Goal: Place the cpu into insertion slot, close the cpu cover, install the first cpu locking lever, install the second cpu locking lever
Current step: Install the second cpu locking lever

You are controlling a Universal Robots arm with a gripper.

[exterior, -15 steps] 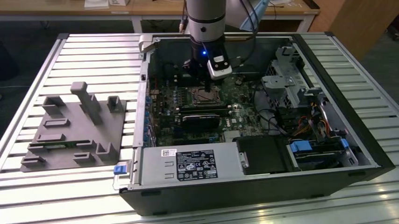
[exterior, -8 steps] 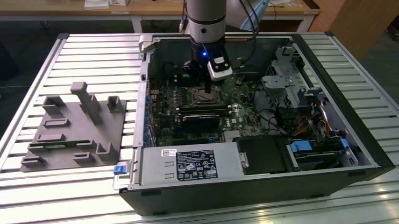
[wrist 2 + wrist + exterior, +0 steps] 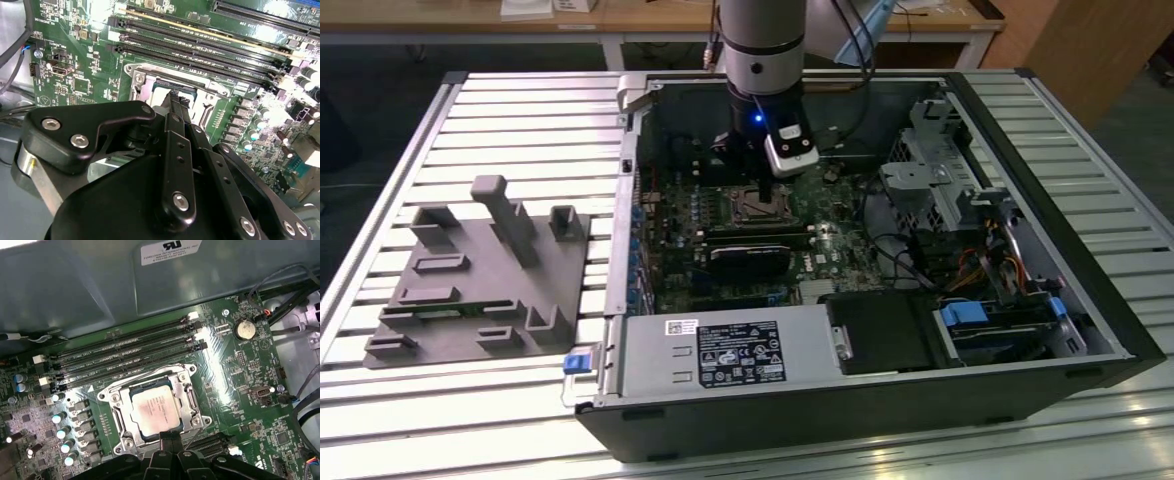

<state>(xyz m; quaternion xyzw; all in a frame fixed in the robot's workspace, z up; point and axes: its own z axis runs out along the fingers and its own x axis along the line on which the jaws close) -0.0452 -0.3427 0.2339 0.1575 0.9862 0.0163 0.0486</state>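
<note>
CPU (image 3: 154, 410) seated in insertion slot (image 3: 187, 427) w/ CPU cover (image 3: 114, 395) down; gripper (image 3: 167, 437), fingers pressed together, sits at socket edge: lever-locking step, needs precise push w/o slipping.

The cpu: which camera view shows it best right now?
The first wrist view: the cpu lies face-up in the insertion slot, almost fully visible. The second wrist view shows just a sliver behind the gripper; the exterior view shows a tiny dark square.
</note>
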